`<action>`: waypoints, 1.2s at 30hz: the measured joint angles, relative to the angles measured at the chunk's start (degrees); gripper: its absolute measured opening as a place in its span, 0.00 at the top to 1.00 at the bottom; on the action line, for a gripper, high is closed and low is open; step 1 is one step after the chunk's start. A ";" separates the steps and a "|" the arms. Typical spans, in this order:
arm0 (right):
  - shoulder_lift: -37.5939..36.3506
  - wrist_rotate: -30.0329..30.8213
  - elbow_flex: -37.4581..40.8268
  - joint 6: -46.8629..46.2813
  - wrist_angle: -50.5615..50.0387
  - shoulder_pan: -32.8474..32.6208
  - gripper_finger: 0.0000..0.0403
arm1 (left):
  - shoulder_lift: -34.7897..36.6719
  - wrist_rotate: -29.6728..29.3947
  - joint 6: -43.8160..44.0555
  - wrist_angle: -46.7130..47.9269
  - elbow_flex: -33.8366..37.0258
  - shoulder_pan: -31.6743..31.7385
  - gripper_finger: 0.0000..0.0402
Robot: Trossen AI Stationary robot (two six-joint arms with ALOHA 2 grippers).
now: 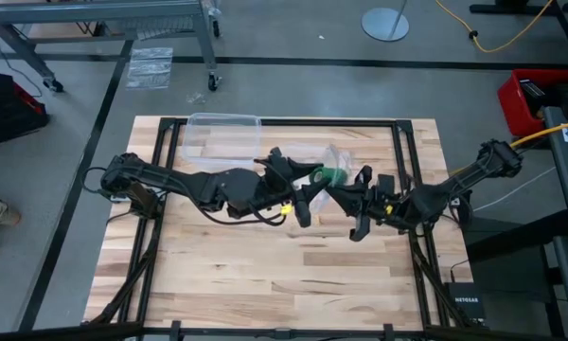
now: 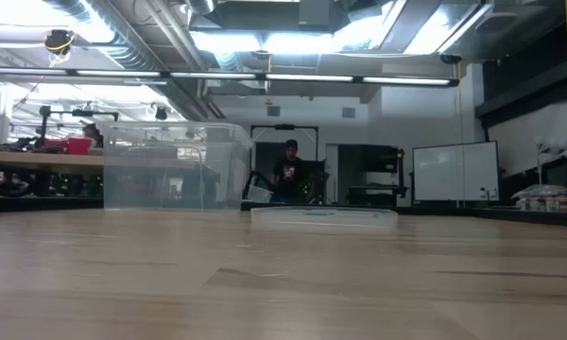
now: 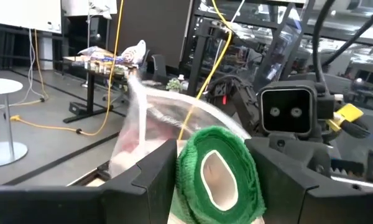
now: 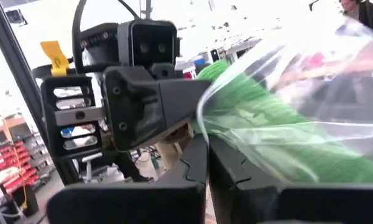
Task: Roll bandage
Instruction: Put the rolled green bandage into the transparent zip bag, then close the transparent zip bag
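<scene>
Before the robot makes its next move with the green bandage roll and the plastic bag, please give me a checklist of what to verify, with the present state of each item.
1. Left gripper holds the bandage: ok, the green roll sits between its jaws.
2. Right gripper holds the clear plastic bag: ok, its jaws are shut on the film.
3. Roll is compact, no loose tail: cannot tell, the film covers part of its side.
4. Bandage is free of the bag: not ok, the film covers part of it in the right wrist view.
5. Both grippers are above the table: ok, neither shows in the low view.
6. Clear container is apart from the arms: ok.
</scene>
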State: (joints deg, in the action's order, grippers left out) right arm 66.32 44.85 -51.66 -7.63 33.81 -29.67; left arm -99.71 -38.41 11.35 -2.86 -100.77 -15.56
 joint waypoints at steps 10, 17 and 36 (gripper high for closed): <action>-0.02 1.02 -0.04 -1.60 3.63 0.11 0.99 | 1.36 1.91 -7.47 -8.72 0.07 0.01 0.56; -0.02 0.47 -0.07 -4.57 4.22 0.09 0.99 | 1.36 3.47 -12.53 -8.05 0.05 0.14 0.56; -7.21 -12.84 -0.07 -26.37 -23.15 -2.68 0.99 | 1.53 3.31 -30.78 28.56 0.04 -9.88 0.62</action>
State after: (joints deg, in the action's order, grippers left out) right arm 59.11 32.02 -51.72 -34.00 10.66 -32.35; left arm -98.18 -35.10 -19.43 25.70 -100.73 -25.45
